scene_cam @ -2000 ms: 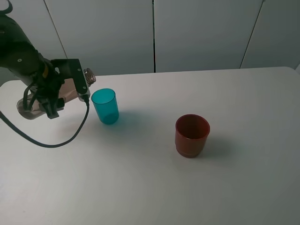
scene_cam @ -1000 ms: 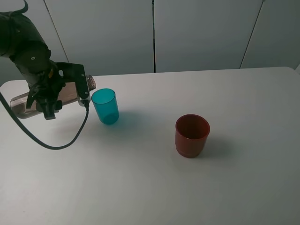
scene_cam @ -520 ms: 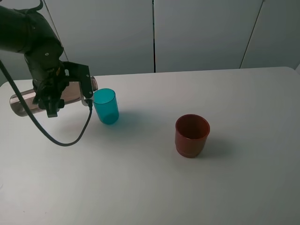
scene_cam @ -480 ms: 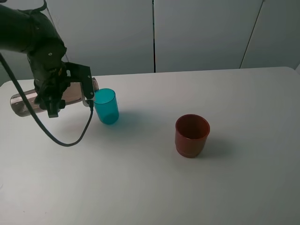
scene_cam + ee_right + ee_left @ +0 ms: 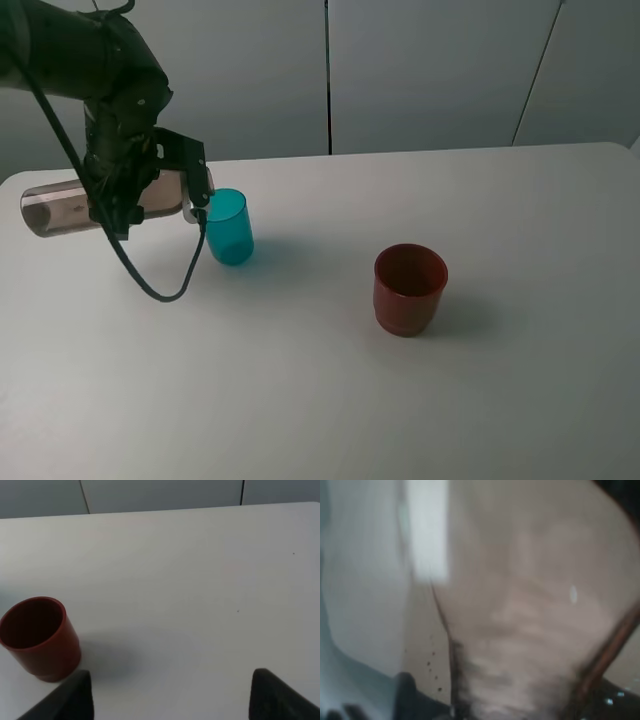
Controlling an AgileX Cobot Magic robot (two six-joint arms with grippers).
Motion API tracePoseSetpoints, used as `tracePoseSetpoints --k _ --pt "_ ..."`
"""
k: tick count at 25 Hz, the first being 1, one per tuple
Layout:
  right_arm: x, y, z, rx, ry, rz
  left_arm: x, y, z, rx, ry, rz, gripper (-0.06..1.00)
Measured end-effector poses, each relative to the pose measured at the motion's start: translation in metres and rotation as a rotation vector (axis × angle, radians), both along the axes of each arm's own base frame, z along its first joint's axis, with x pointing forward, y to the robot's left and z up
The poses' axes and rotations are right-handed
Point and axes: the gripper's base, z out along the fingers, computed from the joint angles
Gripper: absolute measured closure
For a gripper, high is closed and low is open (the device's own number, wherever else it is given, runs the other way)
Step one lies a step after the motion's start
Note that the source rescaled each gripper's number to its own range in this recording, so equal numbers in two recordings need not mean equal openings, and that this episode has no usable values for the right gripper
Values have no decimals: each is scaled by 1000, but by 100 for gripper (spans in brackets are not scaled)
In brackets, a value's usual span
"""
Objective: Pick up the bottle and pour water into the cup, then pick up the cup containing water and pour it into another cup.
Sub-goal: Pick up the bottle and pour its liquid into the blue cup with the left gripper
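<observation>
The smoky grey-brown bottle (image 5: pixel 60 207) lies nearly level in the air, held in my left gripper (image 5: pixel 155 195), which is shut on its body. Its neck (image 5: pixel 205 186) reaches the near-left rim of the teal cup (image 5: pixel 230 230), which stands upright on the table. I cannot tell whether water is flowing. In the left wrist view the blurred bottle (image 5: pixel 520 605) fills the picture. The red-brown cup (image 5: pixel 410 288) stands upright to the right, also seen as the red-brown cup (image 5: pixel 39 637) in the right wrist view. My right gripper (image 5: pixel 172 700) is open with nothing between its fingers, high above the table.
The white table (image 5: pixel 300 390) carries only the two cups. A black cable (image 5: pixel 160 290) loops down from the left arm to just above the table. Grey wall panels (image 5: pixel 420 70) stand behind the table's far edge.
The left arm has turned its gripper. The bottle's base has lifted from a slant to nearly level, and its neck has come down to the teal cup's rim.
</observation>
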Motion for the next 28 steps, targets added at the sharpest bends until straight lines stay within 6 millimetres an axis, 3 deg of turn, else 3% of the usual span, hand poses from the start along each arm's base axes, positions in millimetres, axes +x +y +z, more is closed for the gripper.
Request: tracePoseSetpoints --k 12,28 --pt "0 0 0 0 0 0 9 -12 4 63 45 -22 92" --pt "0 0 0 -6 0 3 7 -16 6 84 55 -34 92"
